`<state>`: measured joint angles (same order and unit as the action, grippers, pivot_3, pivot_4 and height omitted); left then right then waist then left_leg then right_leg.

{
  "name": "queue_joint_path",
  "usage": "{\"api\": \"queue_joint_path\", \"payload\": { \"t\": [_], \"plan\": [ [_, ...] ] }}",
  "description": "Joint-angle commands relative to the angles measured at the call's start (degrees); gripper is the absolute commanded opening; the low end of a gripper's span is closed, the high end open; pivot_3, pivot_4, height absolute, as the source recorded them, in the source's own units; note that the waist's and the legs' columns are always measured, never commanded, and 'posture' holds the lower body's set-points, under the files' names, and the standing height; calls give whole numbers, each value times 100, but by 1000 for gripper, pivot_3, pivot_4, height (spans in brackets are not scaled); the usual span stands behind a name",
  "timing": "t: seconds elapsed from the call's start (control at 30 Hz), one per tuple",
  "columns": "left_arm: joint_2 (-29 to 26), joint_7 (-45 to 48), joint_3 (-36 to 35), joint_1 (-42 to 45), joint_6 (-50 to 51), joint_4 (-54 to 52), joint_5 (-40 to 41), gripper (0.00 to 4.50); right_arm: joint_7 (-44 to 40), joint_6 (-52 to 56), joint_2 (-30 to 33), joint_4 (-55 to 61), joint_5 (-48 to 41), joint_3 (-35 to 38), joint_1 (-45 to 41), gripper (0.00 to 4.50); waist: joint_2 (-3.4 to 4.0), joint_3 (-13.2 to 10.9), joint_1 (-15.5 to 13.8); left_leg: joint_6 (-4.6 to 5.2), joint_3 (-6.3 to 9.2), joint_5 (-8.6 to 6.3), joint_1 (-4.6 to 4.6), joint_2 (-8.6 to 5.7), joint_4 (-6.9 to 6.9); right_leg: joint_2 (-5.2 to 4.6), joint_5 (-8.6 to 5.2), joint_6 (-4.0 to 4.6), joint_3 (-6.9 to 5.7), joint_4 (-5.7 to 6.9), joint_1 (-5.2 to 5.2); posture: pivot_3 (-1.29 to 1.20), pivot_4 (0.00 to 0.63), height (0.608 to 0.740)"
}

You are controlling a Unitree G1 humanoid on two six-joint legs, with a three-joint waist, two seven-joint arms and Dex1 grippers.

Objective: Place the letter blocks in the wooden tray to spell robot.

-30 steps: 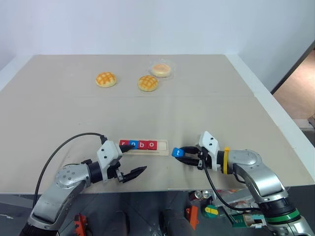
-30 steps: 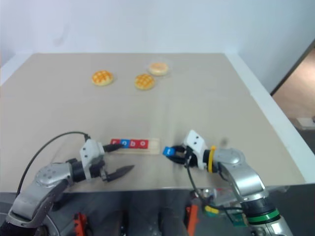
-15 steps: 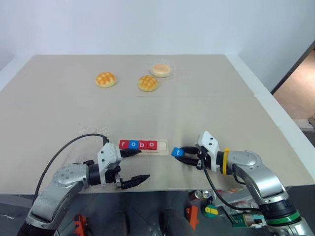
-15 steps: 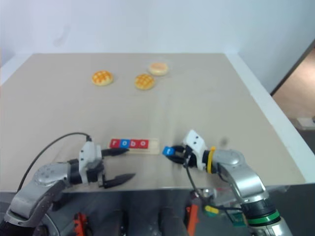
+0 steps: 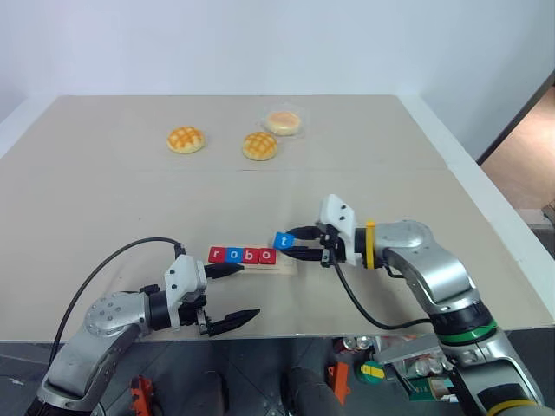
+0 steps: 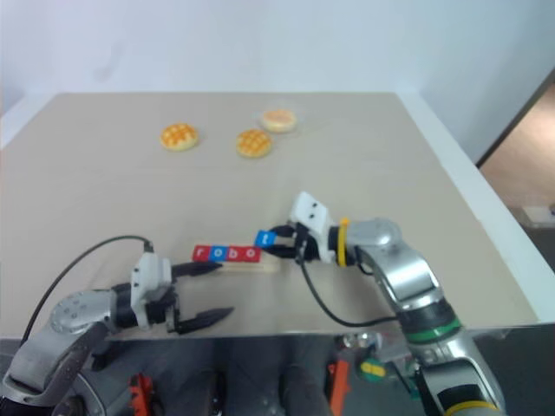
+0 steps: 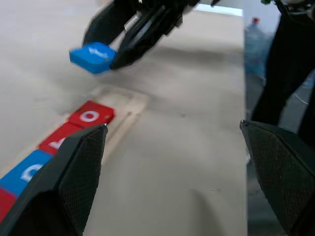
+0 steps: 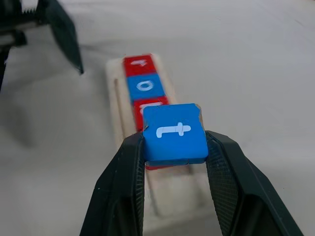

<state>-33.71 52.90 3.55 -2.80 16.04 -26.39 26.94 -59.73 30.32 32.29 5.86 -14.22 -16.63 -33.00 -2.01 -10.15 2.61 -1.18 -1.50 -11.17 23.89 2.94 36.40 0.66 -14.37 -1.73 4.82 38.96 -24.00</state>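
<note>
In the left eye view, "robo" was read on four letter blocks (image 5: pixel 243 255) in the wooden tray (image 5: pixel 284 263), the blue "t" block (image 5: pixel 284 241), clamped in the right gripper (image 5: pixel 299 243) fingers, having been lifted over the tray's free end, while in the left wrist view the left gripper (image 7: pixel 172 162) fingers were spread wide above the table (image 7: pixel 187 142).

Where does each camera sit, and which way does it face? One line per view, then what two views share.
Left and right eye views: on the head, looking down over the table; both arms show.
Left wrist view: along the open left gripper toward the wooden tray.
Right wrist view: along the right gripper holding the blue t block.
Both wrist views share block and tray.
</note>
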Motion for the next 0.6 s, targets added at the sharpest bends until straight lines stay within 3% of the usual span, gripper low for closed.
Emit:
{"api": "queue_joint_path", "payload": {
  "t": [0.03, 0.3, 0.6],
  "plan": [
    [30, -100, -81, -31, -136, -283, -6, 4500, -293, -409, 79, -297, 184, -161, -143, 1195, 0, 0, 0, 0, -1, 0, 7, -2, 0, -2, -1, -2, 1, 0, -5, 0, 150, 740],
    [18, -248, -83, -148, -104, -397, -42, 4500, -646, -928, 158, -1043, 407, -185, -310, 1195, 0, 0, 6, 0, 1, 0, 16, 3, 3, 5, 7, 2, 0, 1, -17, 0, 150, 740],
    [-11, -253, -52, -202, -137, -388, -87, 4500, -708, -996, 144, -1141, 429, -162, -306, 1195, 0, 0, 7, 0, 0, 0, 16, 3, 3, 5, 7, 3, 0, 2, -17, 0, 150, 740]
  ]
}}
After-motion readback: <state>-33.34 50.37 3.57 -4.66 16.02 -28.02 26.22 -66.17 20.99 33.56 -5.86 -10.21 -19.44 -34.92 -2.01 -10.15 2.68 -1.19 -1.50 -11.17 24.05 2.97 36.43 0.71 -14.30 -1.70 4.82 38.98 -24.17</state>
